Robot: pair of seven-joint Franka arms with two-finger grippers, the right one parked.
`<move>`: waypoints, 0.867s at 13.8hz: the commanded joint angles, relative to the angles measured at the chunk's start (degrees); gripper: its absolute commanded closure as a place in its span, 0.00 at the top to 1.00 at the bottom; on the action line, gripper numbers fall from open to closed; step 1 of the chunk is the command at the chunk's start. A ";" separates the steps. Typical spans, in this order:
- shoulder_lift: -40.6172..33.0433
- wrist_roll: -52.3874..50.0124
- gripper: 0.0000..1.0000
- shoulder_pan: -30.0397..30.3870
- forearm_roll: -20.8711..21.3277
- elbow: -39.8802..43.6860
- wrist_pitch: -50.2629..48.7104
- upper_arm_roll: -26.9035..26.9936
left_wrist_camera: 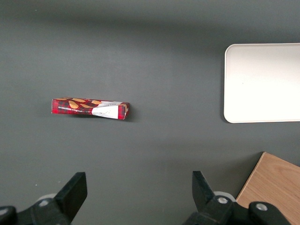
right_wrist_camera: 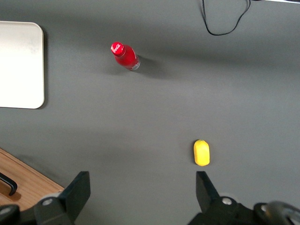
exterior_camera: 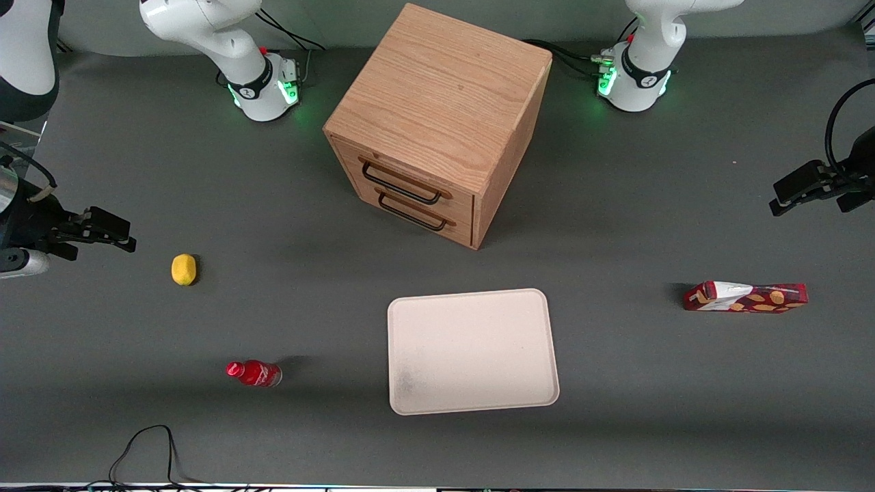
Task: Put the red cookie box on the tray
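Note:
The red cookie box (exterior_camera: pixel 745 298) lies flat on the grey table toward the working arm's end, apart from the tray (exterior_camera: pixel 472 352). In the left wrist view the box (left_wrist_camera: pixel 90 108) shows its white patch at the end nearest the tray (left_wrist_camera: pixel 262 70). The cream-white tray holds nothing. My left gripper (exterior_camera: pixel 786 195) hovers above the table, farther from the front camera than the box and not touching it. Its jaws stand wide open (left_wrist_camera: pixel 139 183) with only bare table between them.
A wooden two-drawer cabinet (exterior_camera: pixel 437 123) stands at the middle of the table, farther from the front camera than the tray. A yellow lemon (exterior_camera: pixel 183 268) and a small red bottle (exterior_camera: pixel 254 373) lie toward the parked arm's end. A black cable (exterior_camera: pixel 143 451) loops at the near edge.

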 commanded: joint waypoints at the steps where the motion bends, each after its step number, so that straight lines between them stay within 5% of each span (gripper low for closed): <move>1: -0.56 -0.81 1.00 0.19 -0.67 -0.23 -0.80 -0.03; 6: -0.56 -0.28 1.00 0.28 -0.50 -0.22 -0.98 0.05; 12: 0.76 -1.42 1.00 8.61 -0.50 -0.49 -0.89 0.05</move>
